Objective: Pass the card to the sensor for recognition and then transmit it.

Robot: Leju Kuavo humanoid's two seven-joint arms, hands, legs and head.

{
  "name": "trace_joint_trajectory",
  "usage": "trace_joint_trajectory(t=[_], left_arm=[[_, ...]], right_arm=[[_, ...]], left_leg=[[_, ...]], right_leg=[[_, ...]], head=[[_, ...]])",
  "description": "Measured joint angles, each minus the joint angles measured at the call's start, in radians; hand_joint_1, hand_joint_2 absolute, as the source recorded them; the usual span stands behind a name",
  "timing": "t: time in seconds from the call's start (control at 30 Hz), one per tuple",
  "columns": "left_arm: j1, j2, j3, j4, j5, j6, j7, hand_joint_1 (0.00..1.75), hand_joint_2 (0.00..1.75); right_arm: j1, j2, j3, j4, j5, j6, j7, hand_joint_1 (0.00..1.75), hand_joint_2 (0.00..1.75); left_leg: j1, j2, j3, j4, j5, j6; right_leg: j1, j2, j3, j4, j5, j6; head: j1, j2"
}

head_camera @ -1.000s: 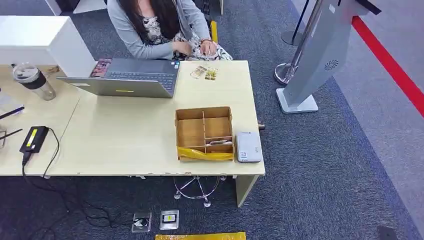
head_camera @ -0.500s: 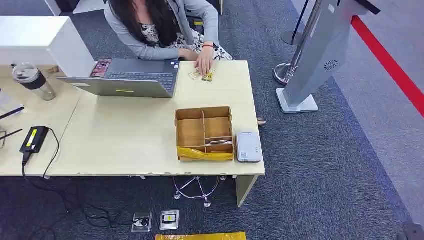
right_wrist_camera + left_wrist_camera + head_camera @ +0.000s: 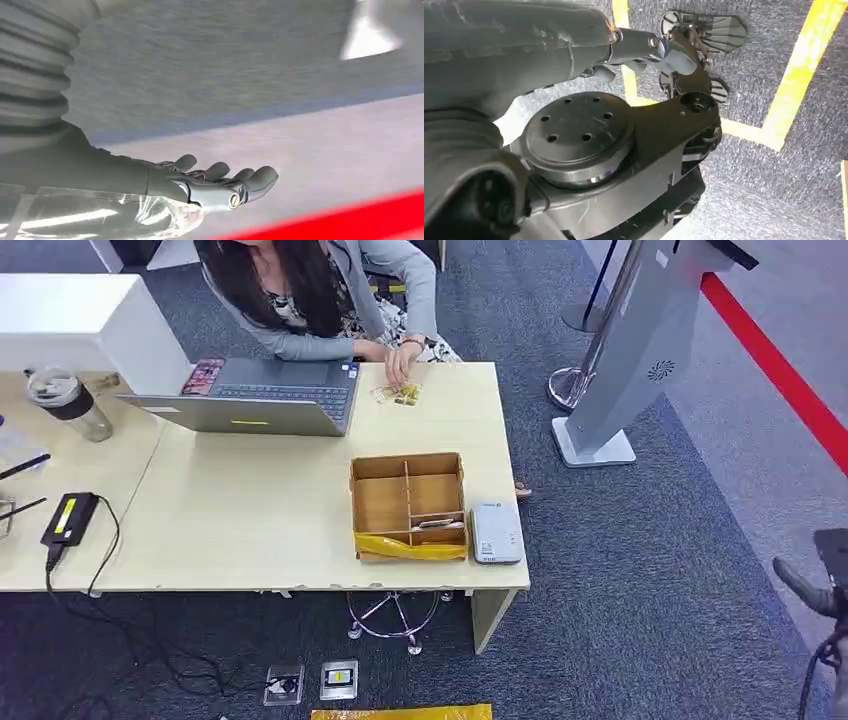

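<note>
A pale card [image 3: 437, 525] lies in the near right compartment of a divided cardboard box [image 3: 382, 504] on the wooden table [image 3: 250, 520]. Right beside the box stands the white sensor [image 3: 497, 533], close to the table's front right corner. My right hand [image 3: 812, 586] rises at the right edge of the head view, over the carpet and well away from the table. In the right wrist view my right hand [image 3: 220, 182] has its fingers stretched out and holds nothing. My left hand [image 3: 649, 47] hangs over the floor, thumb extended, with nothing in it.
A person [image 3: 320, 290] sits at the far side and touches small items [image 3: 397, 393] by a laptop [image 3: 250, 395]. A bottle [image 3: 68, 402] and a black device with a cable [image 3: 67, 518] lie at the left. A grey kiosk [image 3: 640, 350] and a red floor line [image 3: 770, 350] are to the right.
My right hand has come up into the head view at the right edge. The person has leaned in and moved a hand over the small items.
</note>
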Motion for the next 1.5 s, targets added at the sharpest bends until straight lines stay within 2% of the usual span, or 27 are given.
trace_joint_trajectory(t=[0.1, 0.27, 0.4, 0.6, 0.73, 0.87, 1.03, 1.3, 1.33, 1.37, 1.4, 1.43, 1.47, 1.5], left_arm=[[-0.003, 0.000, -0.009, 0.000, -0.007, -0.007, 0.000, 0.00, 0.00], [-0.006, 0.000, -0.021, 0.000, -0.015, -0.023, 0.013, 0.00, 0.00], [-0.005, 0.000, -0.036, 0.000, -0.035, -0.043, 0.013, 0.00, 0.00], [-0.006, -0.001, -0.052, 0.000, -0.048, -0.058, -0.005, 0.00, 0.00], [-0.006, -0.001, -0.067, 0.000, -0.061, -0.068, -0.013, 0.00, 0.00], [-0.005, -0.002, -0.076, 0.000, -0.068, -0.069, -0.009, 0.00, 0.00], [-0.004, -0.001, -0.087, 0.000, -0.066, -0.071, 0.008, 0.00, 0.00], [-0.004, -0.001, -0.094, 0.000, -0.065, -0.061, -0.004, 0.00, 0.00], [-0.004, 0.005, -0.097, 0.000, -0.079, -0.024, -0.008, 0.00, 0.00], [-0.006, 0.015, -0.100, 0.000, -0.102, 0.049, -0.008, 0.00, 0.00], [-0.010, 0.038, -0.111, 0.000, -0.136, 0.210, -0.004, 0.00, 0.00], [-0.012, 0.060, -0.119, 0.001, -0.153, 0.334, 0.005, 0.00, 0.00], [-0.012, 0.101, -0.125, 0.001, -0.168, 0.475, 0.014, 0.00, 0.00], [-0.014, 0.134, -0.127, 0.001, -0.174, 0.554, 0.021, 0.00, 0.00]], right_arm=[[-0.087, 0.048, 0.086, -0.019, 0.031, 0.001, -0.023, 0.00, 1.75], [-0.200, 0.148, 0.261, -0.081, 0.066, 0.000, -0.018, 0.00, 1.75], [-0.236, 0.200, 0.421, -0.142, 0.031, -0.075, 0.021, 0.00, 1.75], [-0.258, 0.288, 0.713, -0.234, 0.019, -0.230, 0.060, 0.00, 1.75], [-0.258, 0.330, 0.853, -0.266, 0.017, -0.280, 0.071, 0.00, 1.75], [-0.255, 0.344, 0.954, -0.280, 0.018, -0.295, 0.102, 0.00, 1.75], [-0.240, 0.344, 1.033, -0.299, 0.009, -0.267, 0.124, 0.00, 1.75], [-0.218, 0.346, 1.115, -0.329, -0.019, -0.268, 0.134, 0.00, 1.75], [-0.216, 0.345, 1.116, -0.333, -0.027, -0.269, 0.141, 0.00, 1.75], [-0.212, 0.343, 1.119, -0.340, -0.032, -0.268, 0.158, 0.00, 1.75], [-0.206, 0.336, 1.124, -0.353, -0.038, -0.265, 0.184, 0.00, 1.75], [-0.200, 0.330, 1.128, -0.364, -0.041, -0.263, 0.196, 0.00, 1.75], [-0.194, 0.323, 1.130, -0.377, -0.042, -0.257, 0.207, 0.00, 1.75], [-0.188, 0.320, 1.131, -0.390, -0.042, -0.256, 0.210, 0.00, 1.75]], left_leg=[[0.000, -0.002, -0.001, 0.000, 0.002, 0.000], [0.000, -0.003, -0.001, 0.000, 0.003, 0.000], [0.000, -0.007, -0.003, 0.000, 0.004, -0.001], [0.000, -0.004, -0.002, 0.000, 0.004, -0.001], [0.000, -0.005, -0.002, 0.000, 0.004, -0.001], [0.000, -0.005, -0.002, 0.000, 0.004, -0.001], [0.000, -0.005, -0.002, 0.000, 0.004, -0.001], [0.000, -0.005, -0.002, 0.000, 0.004, -0.001], [0.000, -0.005, -0.002, 0.000, 0.004, -0.001], [0.001, -0.005, -0.002, 0.000, 0.004, -0.001], [0.002, -0.005, -0.002, 0.000, 0.004, -0.001], [0.004, -0.005, -0.002, 0.000, 0.004, -0.002], [0.004, -0.004, -0.002, 0.000, 0.003, -0.002], [0.004, -0.003, -0.002, 0.000, 0.003, -0.003]], right_leg=[[0.000, -0.002, 0.000, 0.001, 0.000, 0.000], [0.000, -0.003, -0.002, 0.003, 0.000, 0.000], [0.000, -0.007, -0.003, 0.004, 0.000, 0.000], [0.000, -0.005, -0.003, 0.004, 0.000, -0.001], [0.000, -0.006, -0.004, 0.004, 0.000, -0.001], [0.000, -0.005, -0.004, 0.003, 0.000, -0.001], [0.000, -0.005, -0.004, 0.003, 0.000, -0.001], [0.000, -0.005, -0.005, 0.003, 0.000, -0.001], [0.000, -0.005, -0.005, 0.003, 0.000, -0.001], [0.001, -0.005, -0.005, 0.003, 0.000, -0.001], [0.002, -0.005, -0.005, 0.003, 0.000, -0.001], [0.004, -0.005, -0.005, 0.003, 0.000, -0.002], [0.004, -0.004, -0.005, 0.003, 0.000, -0.002], [0.004, -0.003, -0.006, 0.003, 0.001, -0.003]], head=[[0.000, 0.000], [0.000, 0.000], [0.000, 0.000], [0.000, 0.000], [0.000, 0.000], [0.000, 0.000], [0.000, 0.000], [0.000, 0.000], [0.000, 0.000], [0.000, 0.000], [0.002, 0.000], [0.002, 0.000], [0.002, 0.000], [-0.001, 0.000]])
